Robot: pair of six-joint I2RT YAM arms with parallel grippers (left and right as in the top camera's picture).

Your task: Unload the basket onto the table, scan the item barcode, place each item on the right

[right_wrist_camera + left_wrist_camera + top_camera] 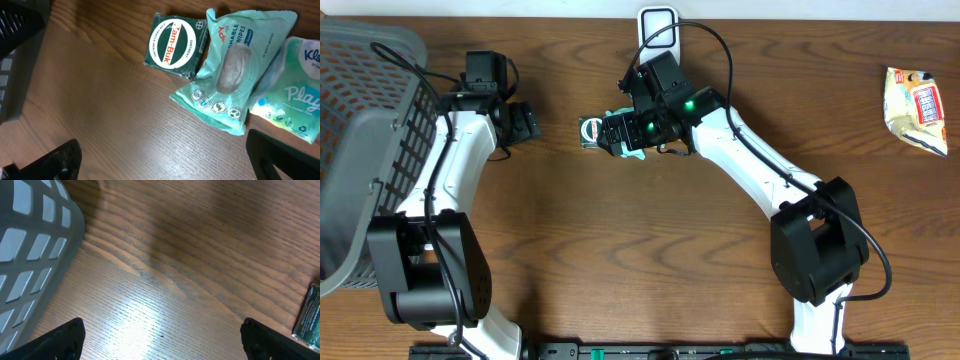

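Lying flat on the worktop [620, 250] just left of centre, the dark green ointment box [175, 45] [592, 131] shows its near-square face upward, turned a little off square to the right wrist view. Its white oval label, ringed in red, has its long axis running up the frame with a slight lean. The red lettering along it reads "am-Buk"; the first letter is unclear. The box's underside and far sides are hidden.

Its right edge touches a mint-green flushable wipes pack [235, 70], whose long axis slants from upper right to lower left. A second pale green pack [295, 95] overlaps that one and is cut off by the frame edge.

The right arm [760, 165] holds its jaws spread wide above these items, gripping nothing and covering the packs from overhead. The left arm [450, 170], beside the grey mesh basket [370, 100], also has wide, empty jaws. A snack packet [917, 108] lies well apart at the far right.
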